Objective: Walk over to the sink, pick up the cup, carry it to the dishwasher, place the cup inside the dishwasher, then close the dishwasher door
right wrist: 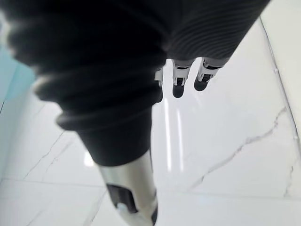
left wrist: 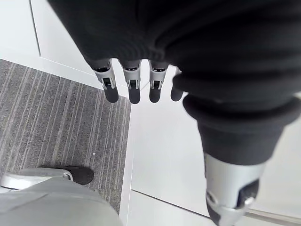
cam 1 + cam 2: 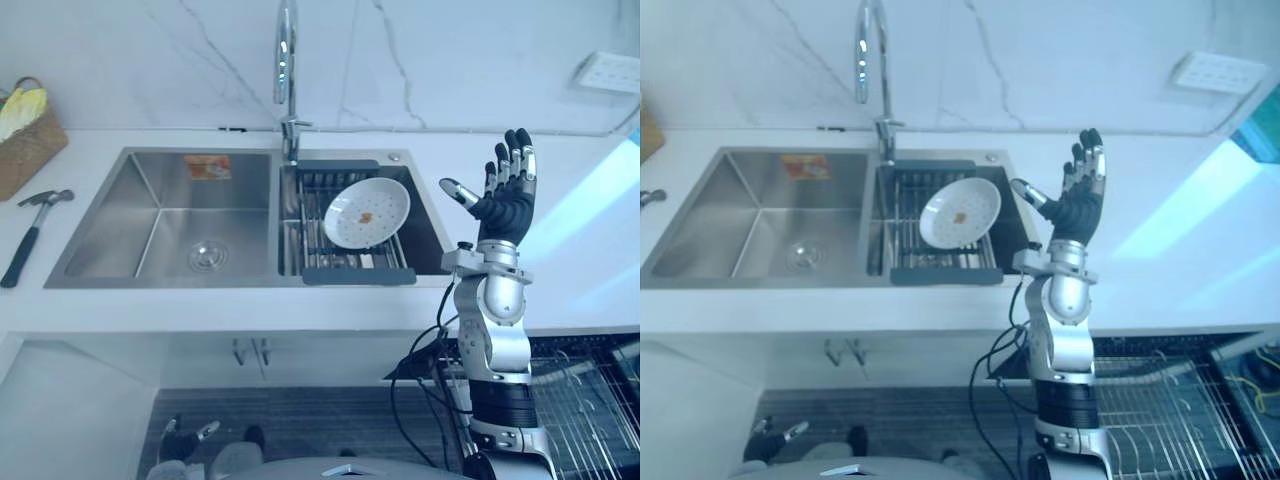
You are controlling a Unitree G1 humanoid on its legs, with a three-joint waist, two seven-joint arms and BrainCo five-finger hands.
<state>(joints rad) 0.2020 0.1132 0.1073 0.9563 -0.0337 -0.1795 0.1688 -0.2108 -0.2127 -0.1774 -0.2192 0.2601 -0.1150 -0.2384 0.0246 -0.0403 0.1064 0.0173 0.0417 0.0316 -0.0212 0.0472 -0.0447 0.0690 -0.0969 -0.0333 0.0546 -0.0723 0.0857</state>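
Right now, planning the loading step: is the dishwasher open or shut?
Open: its wire rack lies exposed below the counter, at the robot's lower right.

The sink (image 3: 160,215) is a stainless steel double one, sunk into a white counter (image 3: 120,310) against the wall. Its left basin is the wider, with a round drain (image 3: 207,257) in the floor and an orange sticker (image 3: 207,166) on the back wall. The right basin holds a dark wire rack (image 3: 345,265) with a white plate (image 3: 366,212) leaning tilted in it. A tall tap (image 3: 286,70) stands at the back, between the two basins.

The dishwasher (image 3: 590,390) sits below the counter, to the right of the sink. It is open, and its wire basket shows as a grid of thin metal bars.
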